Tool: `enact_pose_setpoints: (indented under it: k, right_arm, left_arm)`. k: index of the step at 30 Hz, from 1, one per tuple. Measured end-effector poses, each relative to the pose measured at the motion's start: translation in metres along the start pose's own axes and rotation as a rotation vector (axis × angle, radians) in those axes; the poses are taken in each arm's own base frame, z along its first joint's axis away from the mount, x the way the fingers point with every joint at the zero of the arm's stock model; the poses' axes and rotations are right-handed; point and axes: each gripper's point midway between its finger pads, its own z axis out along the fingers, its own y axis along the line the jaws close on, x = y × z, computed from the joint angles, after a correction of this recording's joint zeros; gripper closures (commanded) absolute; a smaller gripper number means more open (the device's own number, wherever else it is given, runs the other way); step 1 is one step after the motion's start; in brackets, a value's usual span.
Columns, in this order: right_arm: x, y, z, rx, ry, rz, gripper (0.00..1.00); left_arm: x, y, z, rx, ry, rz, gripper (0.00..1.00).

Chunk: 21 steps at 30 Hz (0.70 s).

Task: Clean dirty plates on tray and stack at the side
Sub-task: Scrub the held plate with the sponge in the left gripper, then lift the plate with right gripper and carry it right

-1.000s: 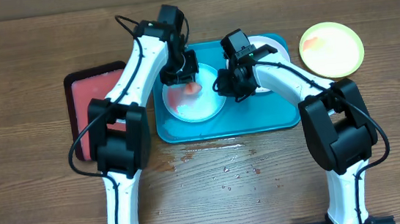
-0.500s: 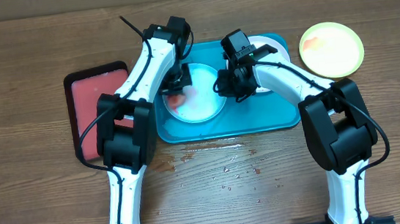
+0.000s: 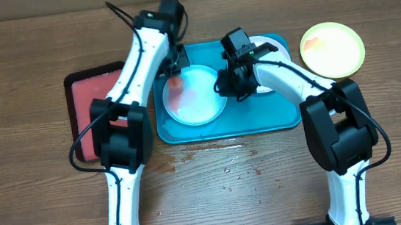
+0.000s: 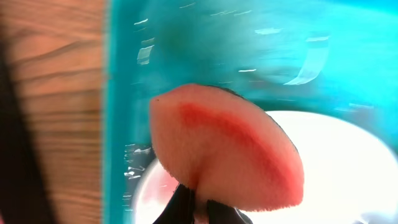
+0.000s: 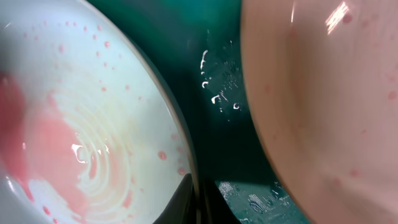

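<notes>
- One red tray (image 3: 99,93) with a black rim lies at the left of the counter (image 3: 25,55), just beside the turquoise tray (image 3: 260,118). That makes two trays in all.
- The left hand (image 4: 200,206) has its fingers pinched tight on one pink sponge (image 4: 227,152) with a red stain. It sits over the far-left rim of the pale mint-blue plate (image 3: 195,97). Whether the sponge touches the plate cannot be told.
- There are three plates. The pale mint-blue plate lies in the left half of the turquoise tray, with a pink smear across its left part.
- The right hand (image 3: 229,86) is clamped on this plate's right rim, its fingers narrow around the edge.
- The white plate (image 3: 272,50) lies in the tray's far-right corner, partly under the right arm. It is speckled with pink drops and sits near the mint-blue one.
- The yellow-green plate (image 3: 332,49) rests alone on the counter, right of the tray, with a red smear on its left side.
- Water drops (image 3: 228,170) dot the counter in front of the tray.
</notes>
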Motion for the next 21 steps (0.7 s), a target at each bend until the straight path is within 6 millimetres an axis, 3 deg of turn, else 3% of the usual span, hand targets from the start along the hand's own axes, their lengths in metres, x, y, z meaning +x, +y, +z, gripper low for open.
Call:
enact_pose_setpoints:
  k: [5, 10, 15, 18, 21]
  right_arm:
    - [-0.016, 0.002, -0.022, 0.047, -0.026, -0.043, 0.96]
    - [-0.041, -0.002, -0.065, 0.170, -0.085, -0.092, 0.96]
    - [-0.070, -0.016, -0.117, 0.398, -0.212, -0.143, 0.96]
    - [-0.080, -0.022, -0.141, 0.523, -0.266, -0.201, 0.96]
    - [-0.085, -0.024, -0.159, 0.646, -0.303, -0.269, 0.96]
  left_arm:
    - [-0.007, -0.007, -0.019, 0.183, 0.048, -0.015, 0.96]
    - [-0.017, 0.023, -0.021, 0.206, 0.072, -0.081, 0.96]
    - [-0.030, 0.055, -0.022, 0.216, 0.070, -0.155, 0.96]
    - [-0.035, 0.066, -0.023, 0.218, 0.065, -0.175, 0.96]
    - [-0.036, 0.065, -0.023, 0.229, 0.064, -0.159, 0.96]
